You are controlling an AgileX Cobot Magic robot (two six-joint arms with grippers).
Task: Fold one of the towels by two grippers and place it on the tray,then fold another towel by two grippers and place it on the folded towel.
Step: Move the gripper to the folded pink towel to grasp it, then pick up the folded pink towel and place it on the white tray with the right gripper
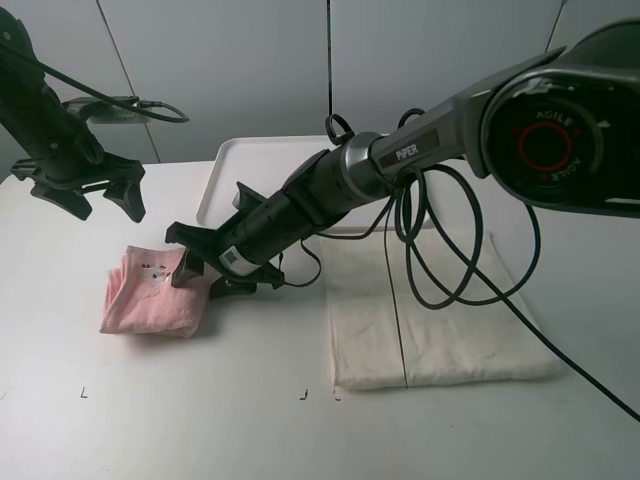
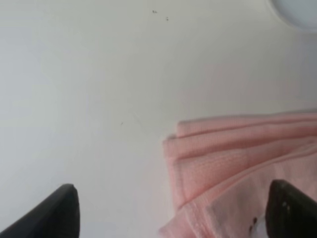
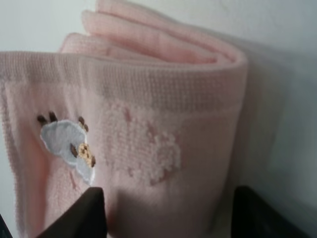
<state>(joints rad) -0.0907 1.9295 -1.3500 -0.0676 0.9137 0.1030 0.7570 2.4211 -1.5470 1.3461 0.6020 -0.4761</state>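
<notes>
**Desk:** Where does the pink towel [image 1: 150,295] sit, and which arm is on it?

**Photographer:** It lies as a thick folded bundle on the left half of the table [image 1: 250,430], about midway between the front and back edges. The right gripper [image 1: 198,280], its arm stretched across the middle from the right side, is at the bundle's right-hand edge. Its wrist camera shows the two fingers [image 3: 84,213] standing partly apart. The rolled fold and a small white embroidered patch [image 3: 67,144] fill the space just ahead of them. Whether they pinch the cloth or merely straddle it, the pictures do not settle.

**Desk:** And the other arm?

**Photographer:** The left gripper [image 1: 108,208] hangs above the table just behind the bundle's left end, jaws spread wide, holding nothing. It is near, but the right one is nearer the cloth.

**Desk:** Which way to the tray?

**Photographer:** The tray [image 1: 270,165] lies at the table's back edge, behind and to the right of the bundle. The towel would have to travel backward and rightward, roughly along the line of the right forearm. The bundle's slightly longer side appears to run parallel with the front edge.

**Desk:** Anything in the way?

**Photographer:** Mainly the right arm itself, which crosses above the tray's near left corner. The cream towel [image 1: 450,320] lies flat toward the front right, well apart from the pink one, with black cables [image 1: 440,270] looping over it. It looks not yet folded.
</notes>
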